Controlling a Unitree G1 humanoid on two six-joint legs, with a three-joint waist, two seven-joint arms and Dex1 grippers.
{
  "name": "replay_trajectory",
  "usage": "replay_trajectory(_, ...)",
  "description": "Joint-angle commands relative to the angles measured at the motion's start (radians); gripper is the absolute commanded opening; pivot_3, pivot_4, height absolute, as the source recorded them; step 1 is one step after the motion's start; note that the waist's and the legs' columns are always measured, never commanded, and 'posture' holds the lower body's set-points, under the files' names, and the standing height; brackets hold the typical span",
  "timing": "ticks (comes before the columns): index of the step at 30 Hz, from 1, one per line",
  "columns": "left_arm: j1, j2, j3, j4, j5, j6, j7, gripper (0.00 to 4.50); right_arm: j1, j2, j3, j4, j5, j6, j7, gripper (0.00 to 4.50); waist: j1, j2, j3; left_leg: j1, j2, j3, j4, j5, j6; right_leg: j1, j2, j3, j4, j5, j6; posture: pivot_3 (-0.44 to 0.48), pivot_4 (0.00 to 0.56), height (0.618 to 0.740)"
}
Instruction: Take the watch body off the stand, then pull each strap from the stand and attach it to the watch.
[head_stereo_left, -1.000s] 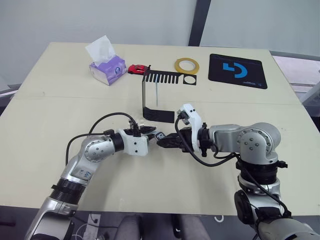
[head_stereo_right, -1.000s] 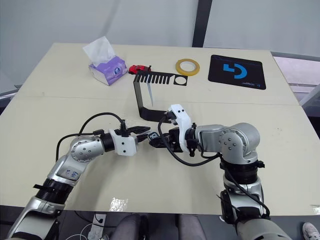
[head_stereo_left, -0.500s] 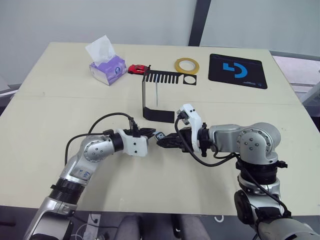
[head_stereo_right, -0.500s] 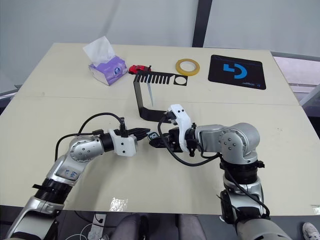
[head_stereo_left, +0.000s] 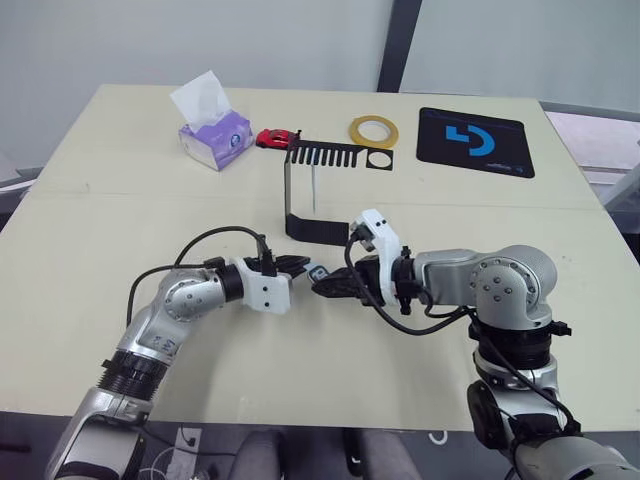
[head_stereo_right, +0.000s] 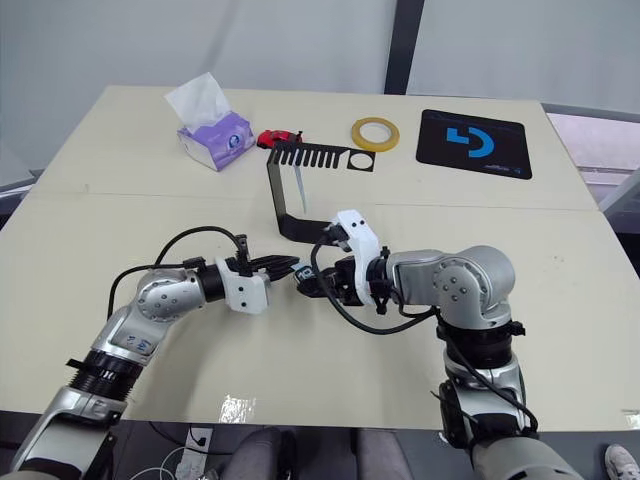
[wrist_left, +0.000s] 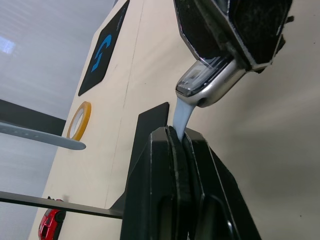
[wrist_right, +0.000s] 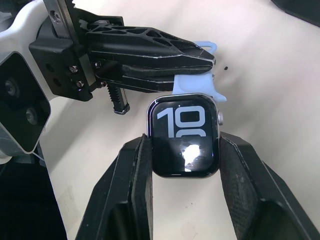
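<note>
The two pincers meet tip to tip over the pale table (head_stereo_left: 90, 240), just in front of the flat foot of the thin black bent-sheet stand (head_stereo_left: 288, 190).

The right gripper (wrist_right: 184, 150) has its two black fingers (wrist_right: 132, 175) closed on the sides of the small rounded-square watch body (wrist_right: 184, 135), with its silver-grey rim and dark screen showing light digits "10". The screen faces that wrist camera and the case sits between the fingertips, touching both.

The left gripper (wrist_left: 178, 137) has its jaws pressed nearly shut on a thin pale blue-grey strap (wrist_left: 180, 116), pinched flat between the two black pads. The strap's free end runs straight out from the fingertips and touches the edge of the watch body; whether it is seated in the slot cannot be told.

Beyond both grippers, the stand's narrow upright rises to a top plate with comb-like slots. A second pale blue-grey strap (head_stereo_left: 315, 186) hangs from that comb, well apart from the left pincer.

Farther off past the stand lie a small red toy car (head_stereo_left: 277, 138), a yellow tape ring (head_stereo_left: 373, 130), a purple tissue box with white tissue (head_stereo_left: 214, 139) and a black mat with a blue logo (head_stereo_left: 474, 141).
</note>
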Motion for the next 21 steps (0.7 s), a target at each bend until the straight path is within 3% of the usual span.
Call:
replay_trajectory(1, -0.023, 0.008, 0.018, -0.013, -0.021, -0.030, 0.020, 0.06, -0.012, -0.001, -0.012, -0.034, -0.008, -0.017, -0.004, 1.52, 0.000, 0.000, 0.000, 0.000, 0.000, 0.000, 0.000, 0.000, 0.000, 0.000, 0.000, 0.000, 0.000, 0.000, 0.000, 0.000, 0.150, 0.738)
replay_trajectory(21, -0.020, 0.011, 0.022, -0.025, -0.045, -0.056, 0.023, 0.06, -0.019, -0.004, -0.038, -0.011, -0.003, -0.004, 0.020, 1.52, 0.000, 0.000, 0.000, 0.000, 0.000, 0.000, 0.000, 0.000, 0.000, 0.000, 0.000, 0.000, 0.000, 0.000, 0.000, 0.000, 0.150, 0.738)
